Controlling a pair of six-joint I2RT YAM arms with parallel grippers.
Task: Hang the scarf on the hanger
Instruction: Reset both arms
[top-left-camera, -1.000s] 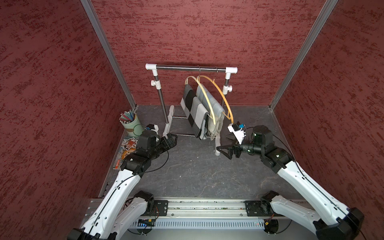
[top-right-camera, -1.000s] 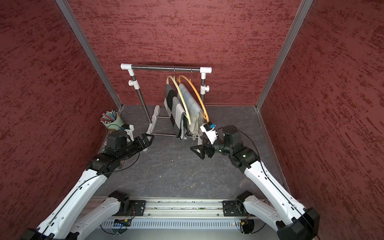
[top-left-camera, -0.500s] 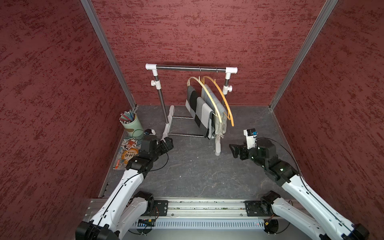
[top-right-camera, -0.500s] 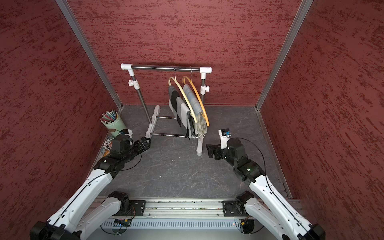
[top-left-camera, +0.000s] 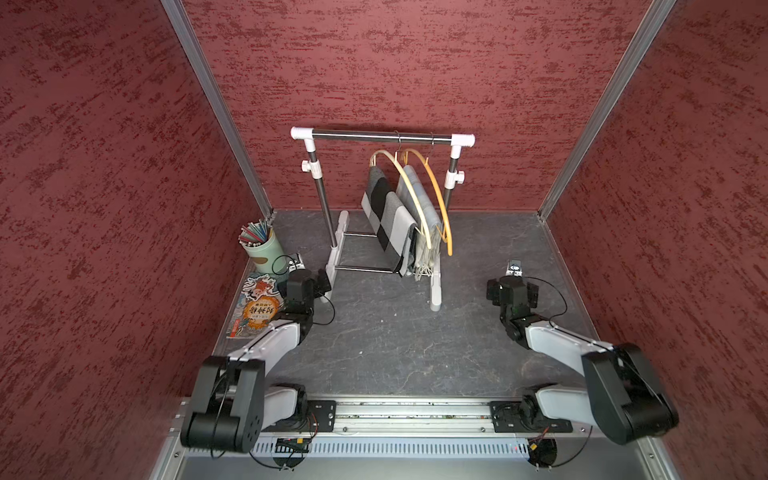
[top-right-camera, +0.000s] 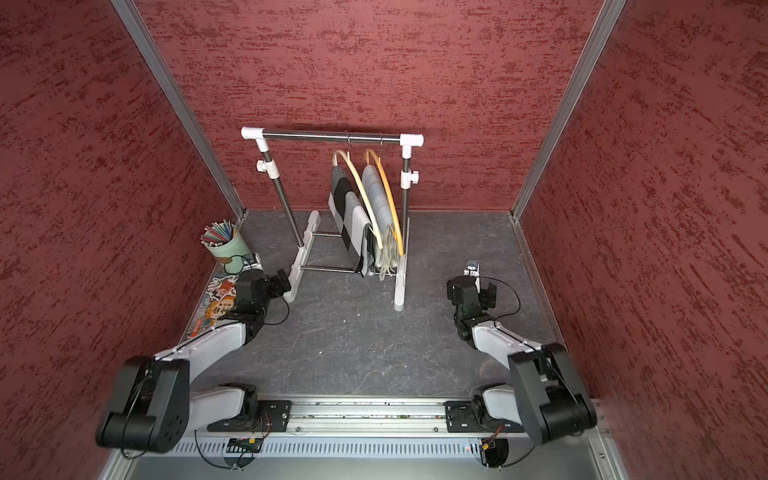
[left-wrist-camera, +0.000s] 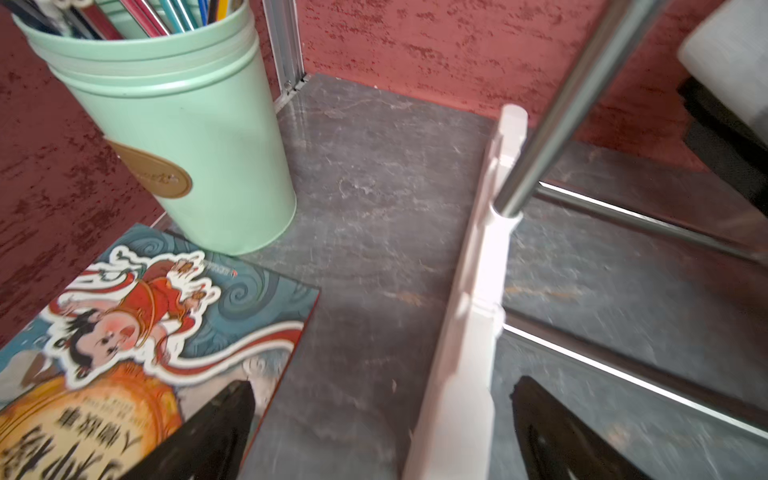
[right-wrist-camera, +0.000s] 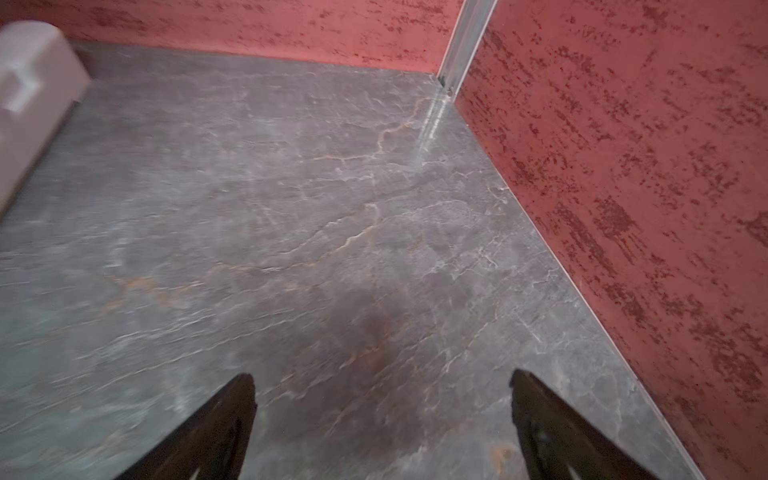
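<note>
The clock is read in a top view, with 12 at the back wall. The checked scarf (top-left-camera: 386, 212) is draped over the pale hanger (top-left-camera: 411, 191), and the grey scarf (top-left-camera: 428, 208) over the orange hanger (top-left-camera: 439, 203) just beside it, toward 3 o'clock. Both hangers are hooked on the bar of the rack (top-left-camera: 382, 136), which is placed at 12 o'clock. No scarf is seen on the floor (top-left-camera: 395, 340), so the hanging is judged as done. Which scarf is the task's own one cannot be told.

The left gripper (left-wrist-camera: 380, 388) is released and empty; it is held low at 9 o'clock, very near the front end of the rack's foot (left-wrist-camera: 469, 316), which is seen between its fingers in the left wrist view. Whether the foot is touched cannot be told. The right gripper (right-wrist-camera: 382, 380) is also released and empty, at 3 o'clock, well apart from the rack, with only bare floor under it.

The step in hand is judged to be the parking of the arms. The left gripper should be drawn straight toward 6 o'clock, so that the foot is not pushed; a knocked rack could swing the hangers, and the draped scarves could slip. The cup (top-left-camera: 259, 245) at 10 o'clock and the book (top-left-camera: 257, 307) at 9 o'clock should be avoided too.
</note>
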